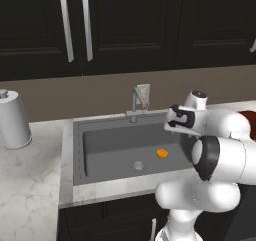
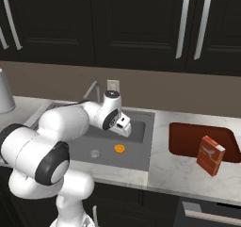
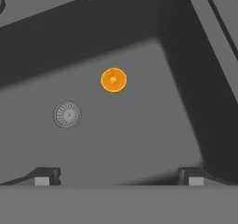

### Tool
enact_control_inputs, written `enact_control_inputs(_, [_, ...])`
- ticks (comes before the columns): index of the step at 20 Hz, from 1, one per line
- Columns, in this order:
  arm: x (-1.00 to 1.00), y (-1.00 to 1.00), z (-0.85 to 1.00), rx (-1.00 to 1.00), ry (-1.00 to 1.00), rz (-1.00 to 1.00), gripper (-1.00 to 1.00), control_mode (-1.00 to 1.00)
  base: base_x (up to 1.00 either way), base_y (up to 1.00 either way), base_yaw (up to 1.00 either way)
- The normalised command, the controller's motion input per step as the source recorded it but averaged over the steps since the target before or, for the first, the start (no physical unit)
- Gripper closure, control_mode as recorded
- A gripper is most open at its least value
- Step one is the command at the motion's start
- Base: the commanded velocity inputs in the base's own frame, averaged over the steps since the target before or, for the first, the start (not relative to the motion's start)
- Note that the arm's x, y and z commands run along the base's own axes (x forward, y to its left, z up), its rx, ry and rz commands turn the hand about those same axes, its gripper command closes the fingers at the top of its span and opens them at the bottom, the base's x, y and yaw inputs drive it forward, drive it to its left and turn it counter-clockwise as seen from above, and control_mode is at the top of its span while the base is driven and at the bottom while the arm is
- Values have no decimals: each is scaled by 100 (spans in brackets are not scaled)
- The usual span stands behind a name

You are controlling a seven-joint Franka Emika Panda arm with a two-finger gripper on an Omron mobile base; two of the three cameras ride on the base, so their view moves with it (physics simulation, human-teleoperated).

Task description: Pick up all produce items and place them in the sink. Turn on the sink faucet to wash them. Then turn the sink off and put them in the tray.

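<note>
Orange piece lies flat on the sink floor, just beside the round metal drain, on its right in the left base view. It looks like a cut slice with a pale centre, though it is too small to be sure. Hand hangs above the basin, over its right part, empty, fingers spread wide with nothing between them. In the hand view the orange piece sits up ahead of the two dark fingertips, roughly centred between them and well apart from both.

No readable writing anywhere. The red box has a pale mark on its face, too blurred to read.

Sink is a dark grey matte rectangular basin with a lighter grey rim, set in a white marbled tabletop. Faucet is slim grey metal, upright post with an angular spout, at the back rim; a white outlet plate is on the brown wall just behind it. Tray is dark red, shallow, rectangular with rounded corners, on the tabletop right of the sink; the red box stands tilted at its front right edge, touching or overlapping it. A white cylinder with a grey cap stands on the tabletop left of the sink. Dark cabinets above have long silver bar handles.
</note>
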Motion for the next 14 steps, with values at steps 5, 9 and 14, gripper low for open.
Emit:
enact_control_inputs(5, [19, 2, -26, 0, 0, 3, -100, -100, 0, 0, 0])
enact_control_inputs(9, [13, 3, -28, 0, 0, 4, -100, -100, 0, 0, 0])
enact_control_inputs(14, [3, 1, -28, 0, 0, 5, -100, -100, 0, 0, 0])
